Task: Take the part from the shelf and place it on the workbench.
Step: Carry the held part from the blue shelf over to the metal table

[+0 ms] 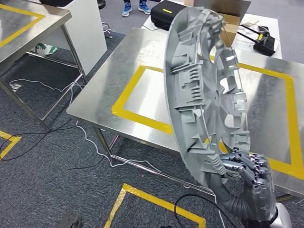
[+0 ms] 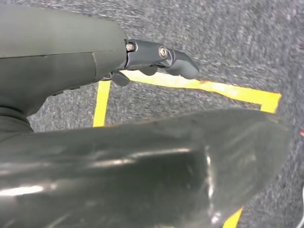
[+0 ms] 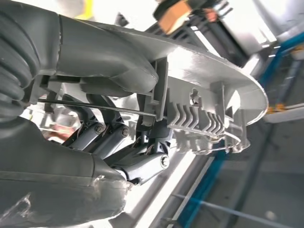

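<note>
- Head view: part (image 1: 201,90), a grey round wheel cover, ribbed clips on its inner face, held tilted above the workbench (image 1: 118,76).
- Right hand (image 1: 251,183) grips its lower rim.
- Left hand (image 2: 157,57): state unclear.

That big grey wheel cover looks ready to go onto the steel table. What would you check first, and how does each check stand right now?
1. Right hand grips the wheel cover at its lower rim: ok.
2. Cover over the workbench: ok.
3. Yellow tape square free where visible: ok.
4. Cover level for setting down: not ok, it stands on edge.
5. Left hand holds nothing: ok.
6. Grip firmness: cannot tell.
</note>
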